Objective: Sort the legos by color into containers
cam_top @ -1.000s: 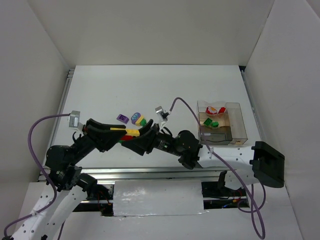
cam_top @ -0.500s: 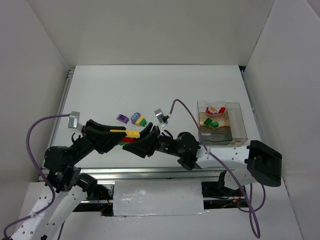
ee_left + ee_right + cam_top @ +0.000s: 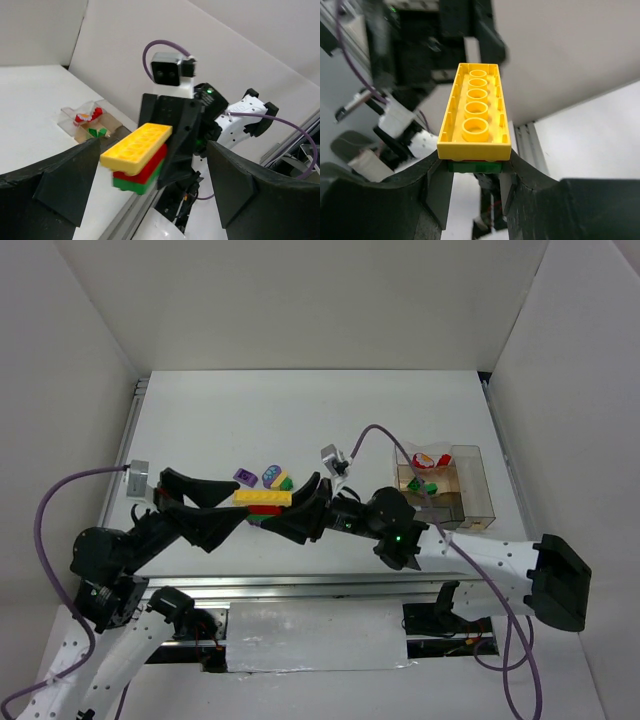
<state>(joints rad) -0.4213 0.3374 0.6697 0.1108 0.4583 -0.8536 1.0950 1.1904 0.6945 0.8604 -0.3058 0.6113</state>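
**Hidden or unclear**
- Right wrist view: the yellow brick [image 3: 475, 110] covers the rest of the stack [image 3: 263, 502]. The red brick [image 3: 145, 167] is hidden there, and only an edge of the green brick [image 3: 474, 166] shows.
- Top view: the right gripper [image 3: 287, 512] masks the stack's far end.
- The partitions of the containers [image 3: 478, 480] are hard to make out. The far compartment's contents [image 3: 430, 457] read only as red with white, so the number of pieces cannot be told.

**Counts and positions**
- The stack has 3 bricks: 1 yellow on top, 1 red in the middle and 1 green at the bottom. The right gripper's 2 fingers pinch it at one end and hold it off the table.
- The left gripper [image 3: 152, 150] is spread wide, with 1 finger on each side of the stack and neither touching it.
- On the table beyond the stack lie 1 purple piece [image 3: 243, 475], 1 rounded purple piece [image 3: 272, 476] and 1 yellow-and-green cluster [image 3: 284, 481] that cannot be separated.
- The middle compartment holds 2 green pieces [image 3: 431, 489].
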